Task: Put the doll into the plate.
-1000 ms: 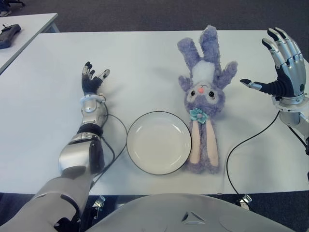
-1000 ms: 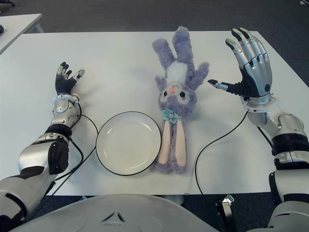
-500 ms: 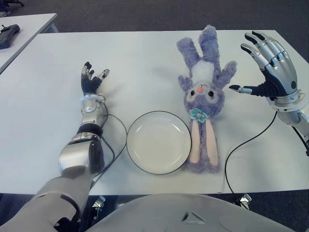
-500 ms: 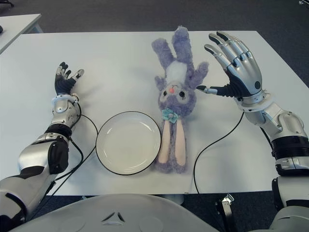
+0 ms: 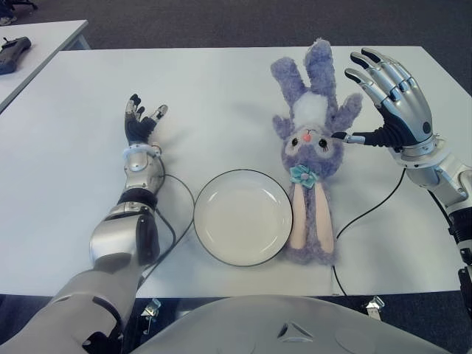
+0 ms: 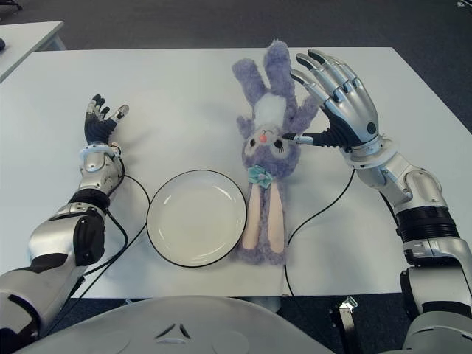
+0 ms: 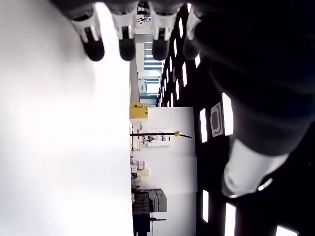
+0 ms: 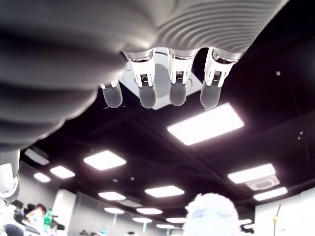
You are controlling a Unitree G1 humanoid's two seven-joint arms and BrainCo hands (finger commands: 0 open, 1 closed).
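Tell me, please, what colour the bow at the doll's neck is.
The bow is light teal; clearest in the left eye view.

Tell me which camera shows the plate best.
Either eye view: the whole plate shows, empty, on the table beside the doll. Neither wrist view shows it.

1. We see a white table (image 5: 221,88) w/ a black cable (image 5: 369,210) curving across its right side.
2. Second white table (image 5: 44,37) at far left, w/ a dark device (image 5: 13,53) on it; can't tell what.
3. Dark floor (image 5: 221,22) beyond.
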